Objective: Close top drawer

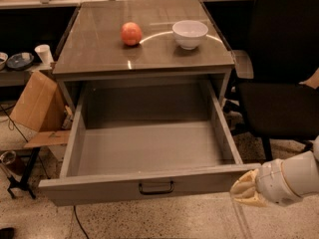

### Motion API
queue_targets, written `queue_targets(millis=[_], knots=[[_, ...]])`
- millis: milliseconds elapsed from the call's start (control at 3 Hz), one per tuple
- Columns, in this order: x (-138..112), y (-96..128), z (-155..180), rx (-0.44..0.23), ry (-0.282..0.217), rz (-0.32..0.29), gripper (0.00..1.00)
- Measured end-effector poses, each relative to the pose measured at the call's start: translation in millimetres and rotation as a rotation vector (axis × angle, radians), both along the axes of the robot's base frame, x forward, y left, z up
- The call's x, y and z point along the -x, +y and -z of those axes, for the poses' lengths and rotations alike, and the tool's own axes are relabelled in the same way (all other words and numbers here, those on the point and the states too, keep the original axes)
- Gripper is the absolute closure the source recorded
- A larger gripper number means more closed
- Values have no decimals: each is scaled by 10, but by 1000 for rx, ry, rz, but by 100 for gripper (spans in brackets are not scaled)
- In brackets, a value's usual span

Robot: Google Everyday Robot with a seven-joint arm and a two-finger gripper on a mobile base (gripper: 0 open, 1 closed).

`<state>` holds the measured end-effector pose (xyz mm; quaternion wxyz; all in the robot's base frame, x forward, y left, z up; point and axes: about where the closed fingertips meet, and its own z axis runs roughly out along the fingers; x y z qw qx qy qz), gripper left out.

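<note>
The top drawer (pixel 149 156) is a wide, deep grey box pulled fully out from under the cabinet top. It is empty inside. Its flat grey front (pixel 99 190) faces me and carries a small dark bail handle (pixel 156 187). My gripper (pixel 244 189), pale and cream-coloured, sits at the lower right, right at the right end of the drawer front. The white arm behind it runs off the right edge. The drawers below are out of view.
The cabinet top (pixel 99 49) holds a red apple (pixel 131 34) and a white bowl (pixel 190 33). A black office chair (pixel 279 83) stands close on the right. A cardboard box (pixel 35 103), a paper cup (pixel 44 54) and a black stand (pixel 17 178) are on the left.
</note>
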<state>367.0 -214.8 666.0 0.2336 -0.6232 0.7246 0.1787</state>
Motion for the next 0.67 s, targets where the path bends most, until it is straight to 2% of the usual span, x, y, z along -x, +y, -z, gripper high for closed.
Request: queue_targets(millis=[333, 667], knots=[[-114, 151, 263, -16, 20, -65, 100], [-304, 270, 357, -12, 20, -97, 84]])
